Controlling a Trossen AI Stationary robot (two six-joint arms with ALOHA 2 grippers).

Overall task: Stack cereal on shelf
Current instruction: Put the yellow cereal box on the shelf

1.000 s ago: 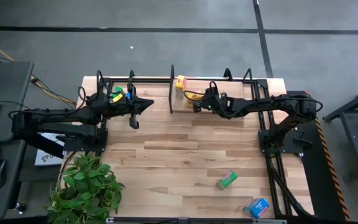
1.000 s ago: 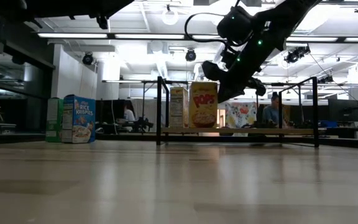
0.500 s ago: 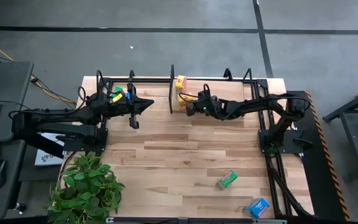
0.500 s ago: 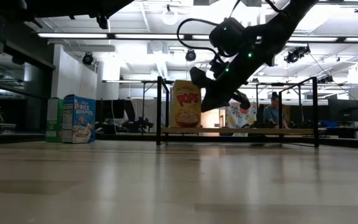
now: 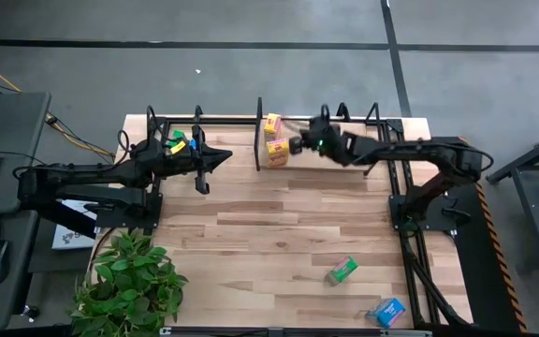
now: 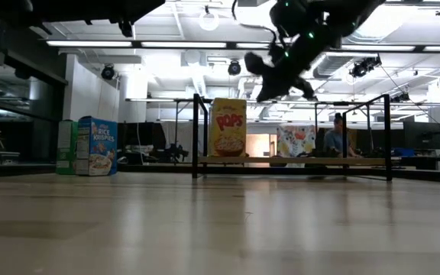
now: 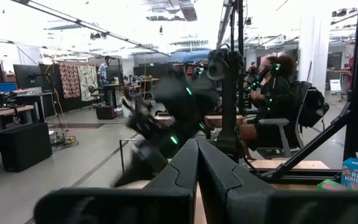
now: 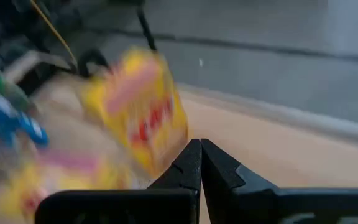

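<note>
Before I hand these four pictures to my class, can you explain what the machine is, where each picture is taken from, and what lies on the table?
The machine is two dark jointed robot arms at a striped wooden table, each ending in a two-finger gripper. One picture looks straight down from above, one looks level across the tabletop, and two come from cameras on the arms' wrists.

At the table's far edge stands a low black tube shelf with a light board. Two small yellow-orange cardboard cereal boxes sit at its left end. A small green cereal box and a small blue cereal box lie near the front right. Another blue box stands by the left arm.

The right gripper hangs shut beside the yellow boxes, holding nothing. The left gripper waits shut at the far left, also empty.
</note>
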